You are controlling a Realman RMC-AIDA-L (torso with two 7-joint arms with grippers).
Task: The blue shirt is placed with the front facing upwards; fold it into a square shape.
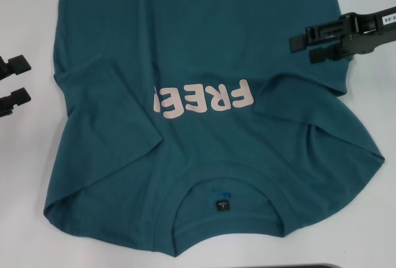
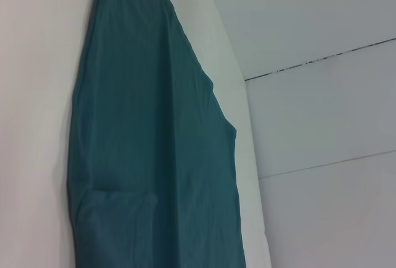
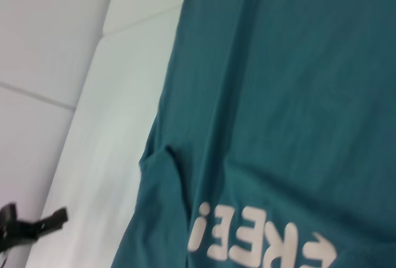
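The blue shirt (image 1: 204,51) lies front up on the white table (image 1: 25,175), its collar and black neck tag (image 1: 223,205) at the near edge. The pale "FREE" letters (image 1: 210,99) read upside down. The sleeve on the left side is folded inward over the chest. The sleeve on the right is folded inward too. My right gripper (image 1: 303,46) is open and empty, hovering over the shirt's right side. My left gripper (image 1: 18,81) is open and empty over bare table left of the shirt; it also shows in the right wrist view (image 3: 31,228).
The left wrist view shows the shirt (image 2: 148,156) near the table's edge (image 2: 238,95), with pale floor tiles (image 2: 322,125) beyond. A dark object (image 1: 309,266) peeks in at the near edge of the head view.
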